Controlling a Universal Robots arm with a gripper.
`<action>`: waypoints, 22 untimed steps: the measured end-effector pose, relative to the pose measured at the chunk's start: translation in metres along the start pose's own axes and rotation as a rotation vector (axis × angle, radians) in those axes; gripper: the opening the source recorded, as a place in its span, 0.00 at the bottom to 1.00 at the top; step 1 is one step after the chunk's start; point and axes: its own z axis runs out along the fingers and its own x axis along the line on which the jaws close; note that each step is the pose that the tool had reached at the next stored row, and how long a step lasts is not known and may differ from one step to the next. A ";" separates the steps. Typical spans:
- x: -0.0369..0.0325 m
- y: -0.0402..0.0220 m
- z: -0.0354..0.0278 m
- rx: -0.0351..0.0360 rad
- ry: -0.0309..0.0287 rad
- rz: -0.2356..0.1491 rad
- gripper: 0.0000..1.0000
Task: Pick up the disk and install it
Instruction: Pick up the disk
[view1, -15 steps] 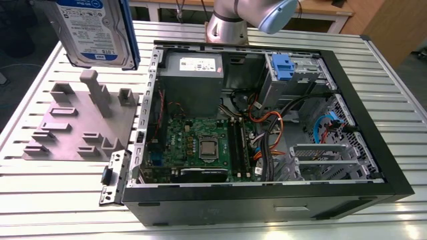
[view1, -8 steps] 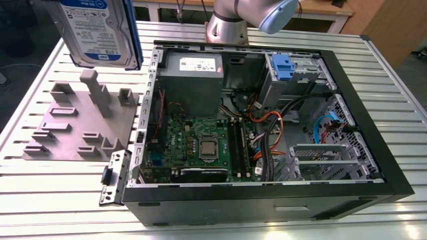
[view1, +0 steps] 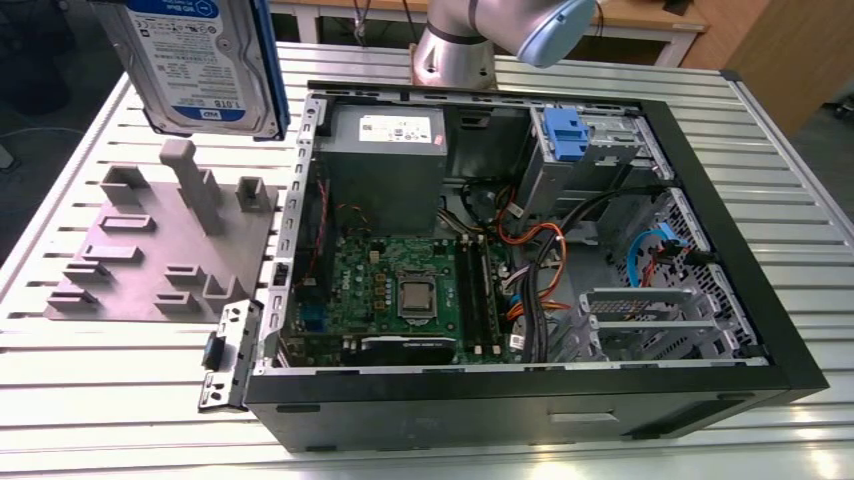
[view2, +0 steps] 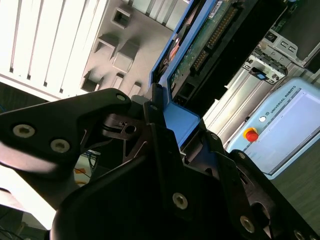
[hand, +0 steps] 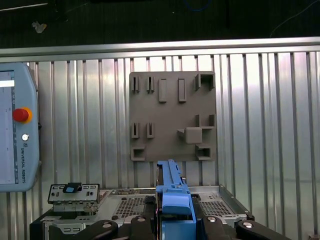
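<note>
Exterior view: the flat rectangular silver metal disk (view1: 200, 60), with a white-and-blue label and blue plastic rails, is hanging in the air on this view's left of the open black computer case (view1: 534, 395).
Disk position: it is hovering clear of the ribbed aluminium table (view1: 80, 400), over the far edge of the grey moulded fixture plate (view1: 134, 250).
Gripper: in both wrist views my black gripper (view2: 181, 129) (hand: 174, 207) is pinching the disk by its blue rails, one finger pressing on each side.
First wrist view: I am looking down past the disk's blue edge onto the grey plate lying flat on the table.
Pendant: a pale blue teach pendant (hand: 15, 125) with a red button is lying near the plate, not touching it.
Case interior: a green motherboard (view1: 400, 290) is lying exposed below a grey power-supply box (view1: 387, 135).
</note>
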 end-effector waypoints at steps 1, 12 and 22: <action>0.0000 0.0000 0.0000 0.0000 0.0000 0.000 0.36; 0.0016 -0.0071 0.0004 0.0000 0.0005 0.000 0.36; 0.0039 -0.0161 0.0010 0.0000 0.0004 0.000 0.36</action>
